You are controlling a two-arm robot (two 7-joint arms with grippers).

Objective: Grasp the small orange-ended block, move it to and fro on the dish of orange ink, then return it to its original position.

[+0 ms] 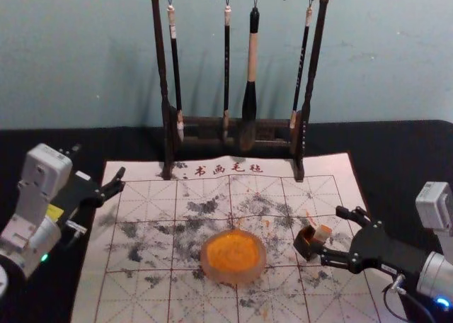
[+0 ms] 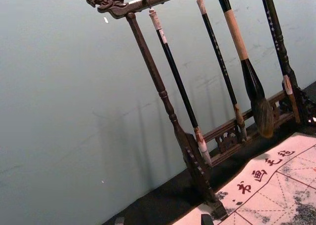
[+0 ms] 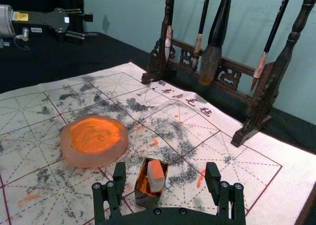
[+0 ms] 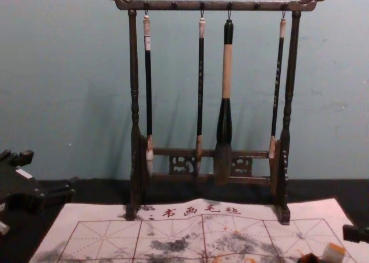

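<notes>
Though the small box [image 3: 143,201] hides its lower end, the orange-ended block [image 3: 156,176] leans inside, near the right gripper [image 1: 331,234], jaws parted. The left gripper [image 1: 98,164] hangs apart, jaws spread.

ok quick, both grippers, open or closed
Left gripper: open, empty, by the mat's left edge.
Right gripper: open, near the orange-ended block, not holding it.

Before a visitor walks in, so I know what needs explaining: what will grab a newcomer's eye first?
Probably the dish of bright orange ink on the grid-marked mat. Next, the dark carved rack behind it, hung with four brushes. Then the small orange-ended block in its little box, by the open right gripper.
</notes>
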